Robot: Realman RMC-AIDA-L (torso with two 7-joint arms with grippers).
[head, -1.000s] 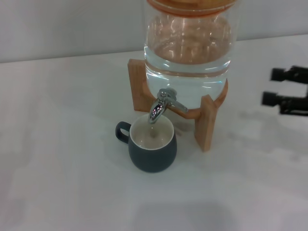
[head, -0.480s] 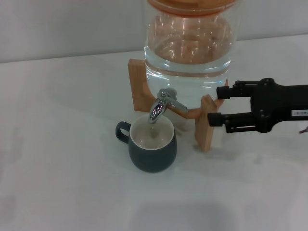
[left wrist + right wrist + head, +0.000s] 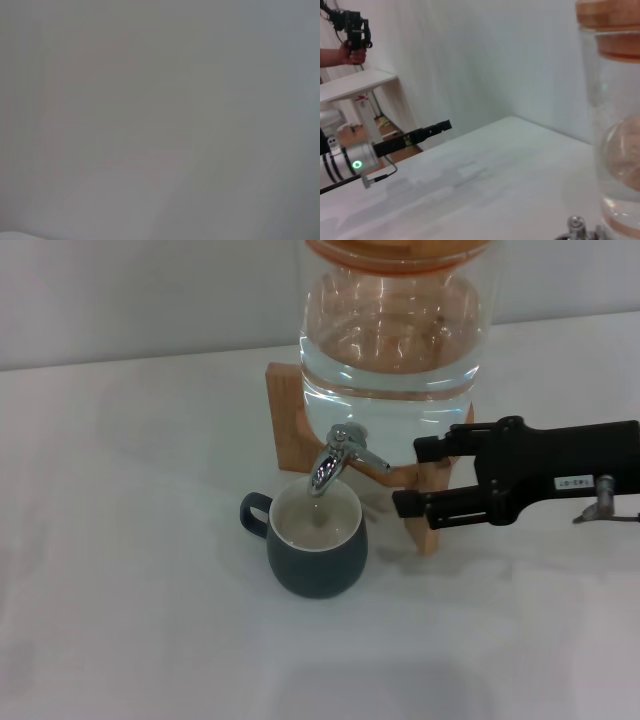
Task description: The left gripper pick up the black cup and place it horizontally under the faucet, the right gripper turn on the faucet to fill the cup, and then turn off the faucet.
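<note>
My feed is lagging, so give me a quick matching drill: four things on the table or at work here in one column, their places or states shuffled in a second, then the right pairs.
Things:
1. dark slate-grey rounded cup with cream inside
2. shiny chrome faucet with short lever
3. black right gripper with white number label
4. black left gripper on the green-lit arm

Places or states:
A. fingers open, just right of the lever
B. far off over the table edge, seen only in the right wrist view
C. upright under the spout
D. fitted to the clear glass jar on its wooden stand

Pairs: 1-C, 2-D, 3-A, 4-B
</note>
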